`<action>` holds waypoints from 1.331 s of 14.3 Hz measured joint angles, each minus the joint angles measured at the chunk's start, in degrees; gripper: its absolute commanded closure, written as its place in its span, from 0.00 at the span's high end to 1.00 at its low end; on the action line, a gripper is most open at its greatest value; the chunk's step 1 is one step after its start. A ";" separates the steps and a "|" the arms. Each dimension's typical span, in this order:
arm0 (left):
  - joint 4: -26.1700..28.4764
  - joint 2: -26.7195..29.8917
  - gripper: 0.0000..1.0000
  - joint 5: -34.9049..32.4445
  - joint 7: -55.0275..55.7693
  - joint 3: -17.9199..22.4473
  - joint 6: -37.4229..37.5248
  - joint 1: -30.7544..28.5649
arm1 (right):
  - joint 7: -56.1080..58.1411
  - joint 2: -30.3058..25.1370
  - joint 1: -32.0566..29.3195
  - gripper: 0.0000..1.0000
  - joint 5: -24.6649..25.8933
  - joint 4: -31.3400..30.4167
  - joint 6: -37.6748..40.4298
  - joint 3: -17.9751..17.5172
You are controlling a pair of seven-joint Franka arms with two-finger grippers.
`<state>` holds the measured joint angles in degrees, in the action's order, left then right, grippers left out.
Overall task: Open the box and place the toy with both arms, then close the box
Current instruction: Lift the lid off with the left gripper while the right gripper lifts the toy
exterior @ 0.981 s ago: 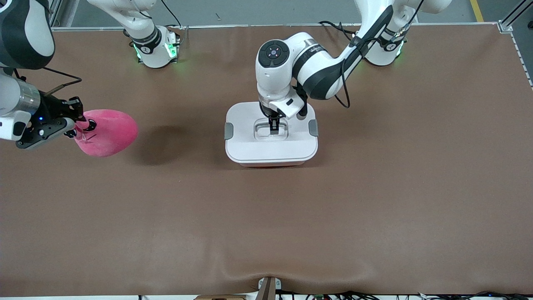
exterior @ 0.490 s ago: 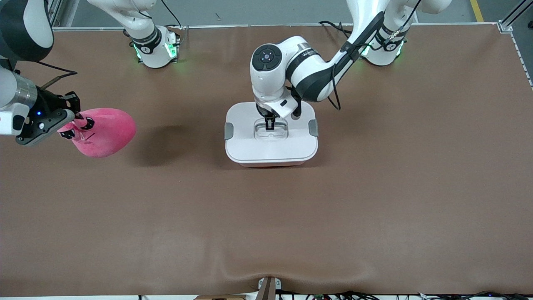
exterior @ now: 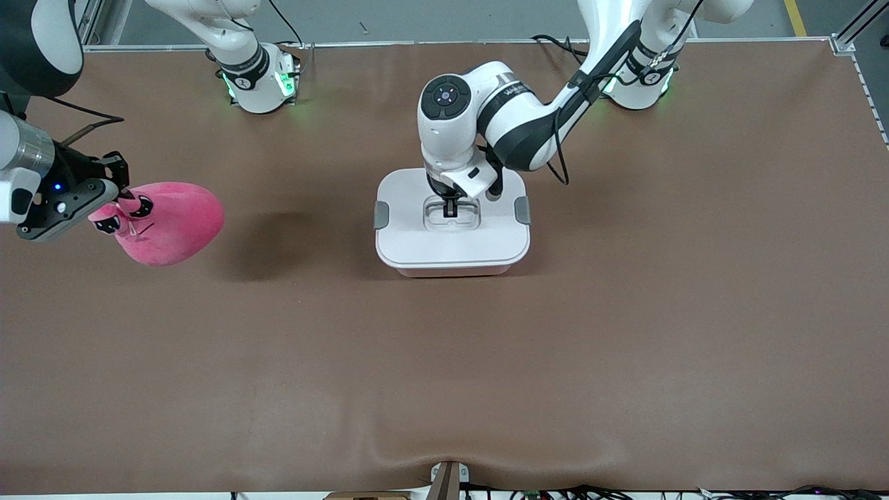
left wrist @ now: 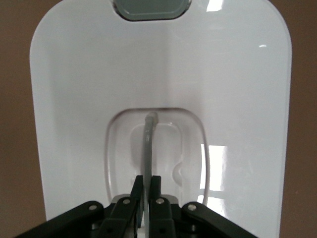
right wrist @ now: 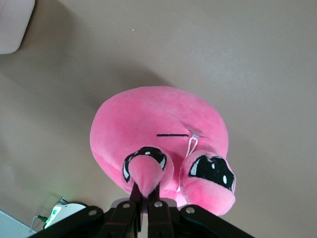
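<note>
The pink box (exterior: 451,246) stands at the table's middle with its white lid on. My left gripper (exterior: 450,207) is over the lid's middle, shut on the thin clear handle (left wrist: 147,134) that stands up from the recess. In the left wrist view the left gripper (left wrist: 147,183) pinches the handle over the lid (left wrist: 84,99). The pink toy (exterior: 173,222) hangs in the air over the table's right-arm end. My right gripper (exterior: 118,201) is shut on its snout. In the right wrist view the toy (right wrist: 158,119) hangs from the right gripper (right wrist: 147,191), with both black eyes showing.
Grey clips (exterior: 380,214) (exterior: 522,210) sit on the box's two short sides; one clip (left wrist: 151,7) shows in the left wrist view. Brown table mat (exterior: 625,333) stretches all round. A corner of the box (right wrist: 12,25) shows in the right wrist view.
My right gripper has carried the toy a little toward the right arm's end of the table. My left wrist has shifted slightly over the lid, gripper still at the handle.
</note>
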<state>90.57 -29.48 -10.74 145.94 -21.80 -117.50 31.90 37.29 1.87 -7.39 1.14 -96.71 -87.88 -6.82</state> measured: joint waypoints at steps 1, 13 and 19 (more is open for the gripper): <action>-0.07 0.00 0.00 0.00 0.00 0.03 -0.02 -0.01 | 0.00 0.00 0.00 0.00 0.00 0.01 0.38 -0.01; -1.98 8.75 0.00 -0.01 -2.07 -0.08 8.65 -0.59 | 5.27 -1.08 1.12 0.00 -0.12 1.89 2.26 -7.98; -2.06 16.98 0.00 1.30 -19.77 0.00 17.18 -8.00 | 10.13 -1.64 0.47 0.00 -1.21 2.02 -1.42 -20.06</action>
<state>88.51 -12.50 -9.44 126.17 -21.81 -100.32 23.91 47.42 0.22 -6.92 -0.07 -94.70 -89.30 -26.89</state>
